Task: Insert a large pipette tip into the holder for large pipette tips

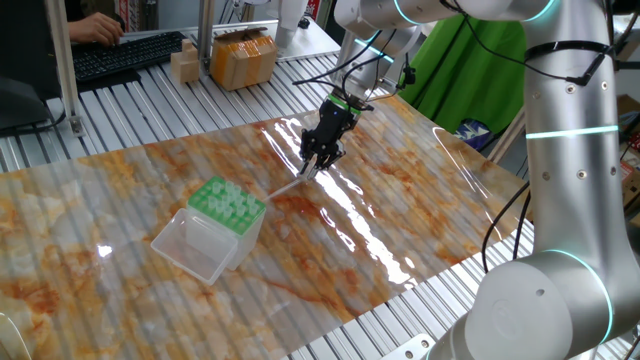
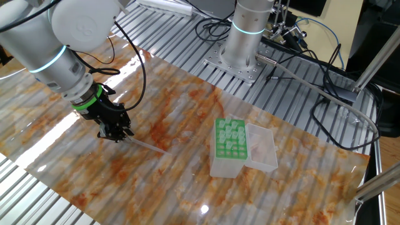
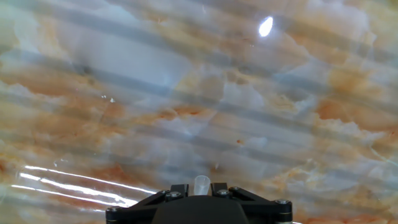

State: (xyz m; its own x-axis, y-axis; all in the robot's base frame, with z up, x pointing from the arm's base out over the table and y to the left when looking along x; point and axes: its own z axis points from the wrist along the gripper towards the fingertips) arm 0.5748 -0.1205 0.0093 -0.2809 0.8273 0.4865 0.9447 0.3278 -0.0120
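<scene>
The gripper (image 2: 119,134) is closed on the wide end of the tip (image 2: 145,146), which slants down to the marbled mat (image 2: 187,112). Nothing lies between it and the holder (image 2: 230,147), well apart, lid open. The hand tilts steeply downward.

The desk (image 1: 120,110) is ribbed metal slats, covered across the middle by a glossy marbled orange-and-grey sheet (image 1: 400,190). On the sheet stands a clear box with a green rack (image 2: 230,139), lid open. A thin whitish tip (image 2: 147,146) seems to touch the sheet.
</scene>
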